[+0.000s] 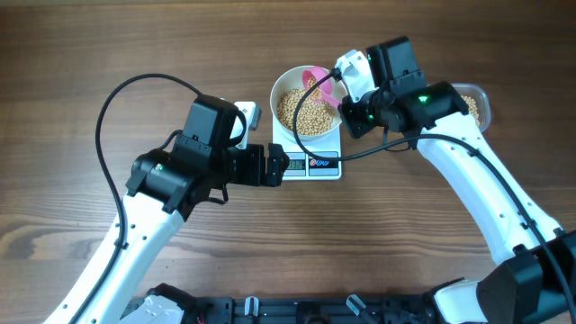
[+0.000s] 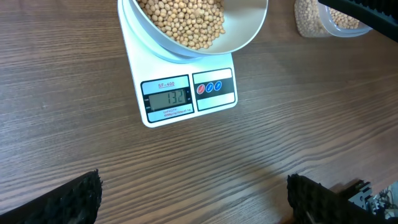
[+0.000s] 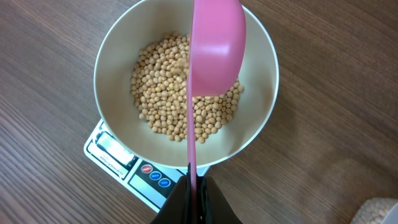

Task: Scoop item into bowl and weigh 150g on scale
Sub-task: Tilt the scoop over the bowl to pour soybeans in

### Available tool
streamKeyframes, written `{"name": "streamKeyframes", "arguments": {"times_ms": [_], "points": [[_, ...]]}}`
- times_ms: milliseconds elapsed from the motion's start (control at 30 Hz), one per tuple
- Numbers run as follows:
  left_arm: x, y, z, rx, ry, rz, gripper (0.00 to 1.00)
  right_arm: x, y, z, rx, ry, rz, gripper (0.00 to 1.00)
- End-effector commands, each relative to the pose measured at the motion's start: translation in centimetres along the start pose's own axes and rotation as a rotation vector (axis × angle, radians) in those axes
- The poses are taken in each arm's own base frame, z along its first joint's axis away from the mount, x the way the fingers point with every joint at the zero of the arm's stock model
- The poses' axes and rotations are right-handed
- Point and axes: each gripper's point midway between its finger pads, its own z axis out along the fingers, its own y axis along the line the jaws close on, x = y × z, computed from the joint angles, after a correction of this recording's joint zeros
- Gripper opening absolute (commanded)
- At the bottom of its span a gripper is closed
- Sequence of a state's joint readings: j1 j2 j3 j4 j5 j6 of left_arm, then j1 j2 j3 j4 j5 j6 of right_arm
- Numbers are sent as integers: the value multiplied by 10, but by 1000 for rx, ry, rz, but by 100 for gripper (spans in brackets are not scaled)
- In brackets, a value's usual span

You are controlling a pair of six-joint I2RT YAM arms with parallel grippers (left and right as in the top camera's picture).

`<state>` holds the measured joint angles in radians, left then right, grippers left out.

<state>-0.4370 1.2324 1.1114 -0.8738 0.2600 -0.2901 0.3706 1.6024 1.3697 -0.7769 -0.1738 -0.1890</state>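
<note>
Inside the bowl (image 3: 112,56) the beans (image 3: 165,93) lie in a loose heap across the bottom, well below the rim. The bowl sits on the scale (image 2: 186,109), whose display, on the robot's side of the bowl, reads what looks like 132. I judge the load short of target, with a small top-up due.

Over the bowl's right half hangs the pink scoop (image 3: 217,43), its cup above the beans and rolled onto its side. Its thin handle runs straight back across the rim to the right gripper (image 3: 194,186), whose jaws are clamped on the handle's end just outside the bowl. Whether the cup holds any beans I cannot tell.

Farther right of the bowl, partly hidden by the right arm, stands the clear container (image 1: 477,103) of beans. The next scoopful therefore lies roughly back past the gripper, and the right arm is much the nearer.

Front-left of the bowl, the left gripper (image 1: 274,166) hovers with its fingers (image 2: 68,202) spread wide, holding nothing. Bare table (image 1: 72,54) left of the bowl gives open room. The tight spot is between the bowl's right rim and the container.
</note>
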Motion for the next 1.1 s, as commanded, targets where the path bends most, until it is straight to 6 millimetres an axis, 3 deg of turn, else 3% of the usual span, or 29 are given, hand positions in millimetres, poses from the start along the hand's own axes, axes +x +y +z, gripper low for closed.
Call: {"name": "streamKeyframes", "arguments": {"times_ms": [0, 1067], "points": [[2, -2, 2, 8, 10, 23, 100, -16, -2, -17, 29, -56, -33, 4], [2, -2, 2, 8, 10, 23, 100, -16, -2, -17, 32, -55, -87, 4]]}}
